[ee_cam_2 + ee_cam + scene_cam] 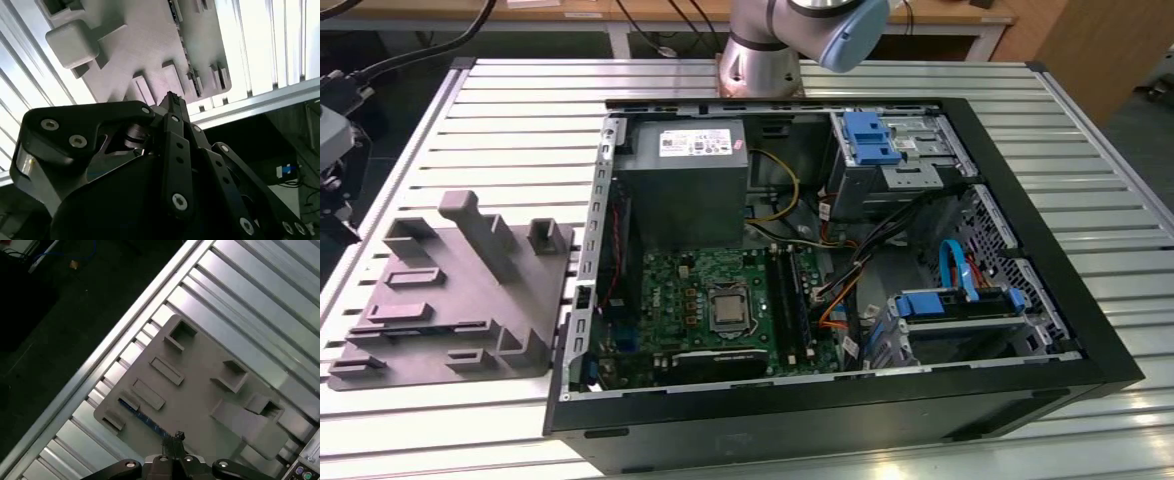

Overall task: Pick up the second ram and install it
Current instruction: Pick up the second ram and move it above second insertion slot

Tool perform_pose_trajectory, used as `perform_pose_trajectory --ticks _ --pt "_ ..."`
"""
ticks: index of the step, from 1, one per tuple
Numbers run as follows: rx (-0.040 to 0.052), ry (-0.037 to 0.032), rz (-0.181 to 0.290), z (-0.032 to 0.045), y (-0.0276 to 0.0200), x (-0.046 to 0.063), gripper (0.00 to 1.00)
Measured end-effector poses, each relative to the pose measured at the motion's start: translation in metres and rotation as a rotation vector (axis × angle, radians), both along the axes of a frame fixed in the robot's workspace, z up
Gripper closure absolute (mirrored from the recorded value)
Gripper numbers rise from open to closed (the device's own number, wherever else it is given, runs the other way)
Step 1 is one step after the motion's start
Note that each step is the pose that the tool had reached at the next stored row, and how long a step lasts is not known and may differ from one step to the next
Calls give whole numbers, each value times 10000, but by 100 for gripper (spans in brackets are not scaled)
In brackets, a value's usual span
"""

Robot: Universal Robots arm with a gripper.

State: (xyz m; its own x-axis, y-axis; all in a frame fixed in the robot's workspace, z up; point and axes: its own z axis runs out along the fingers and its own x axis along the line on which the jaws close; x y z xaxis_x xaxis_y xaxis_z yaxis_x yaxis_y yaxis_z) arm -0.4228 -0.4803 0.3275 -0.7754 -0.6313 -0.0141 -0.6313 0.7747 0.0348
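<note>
In the first wrist view the second ram (142, 416), a thin bluish stick, lies on edge in a slot along the rim of the grey fixture plate (200, 390). My gripper (176, 436) hovers above the plate near one end of the stick, apart from it. Its fingertips are pressed together with nothing between them. In the second wrist view the gripper (170, 97) points at the same plate (145, 45). The exterior view shows the plate (454, 300) on the table at the exterior view's left of the open computer case (854, 410).
Inside the case are a green motherboard (720, 300) with black memory slots (787, 290), a grey power-supply box (680, 185), drive cages (894, 150) and loose cables (854, 260). The slatted aluminium table (520, 120) ends close to the plate, with dark floor (45, 325) beyond.
</note>
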Motion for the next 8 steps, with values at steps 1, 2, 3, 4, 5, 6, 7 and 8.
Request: perform_pose_trajectory --ticks 1,2,3,4,5,6,7,8 --pt "0 -1 148 -1 0 0 90" --pt "0 0 305 -2 0 0 90" --pt "0 0 457 -2 0 0 90" --pt "1 -1 610 -3 0 0 90" --pt "0 0 764 -3 0 0 90" --pt "0 -1 918 -4 0 0 90" --pt "0 0 1075 -4 0 0 90" --pt "0 0 1243 -5 0 0 90"
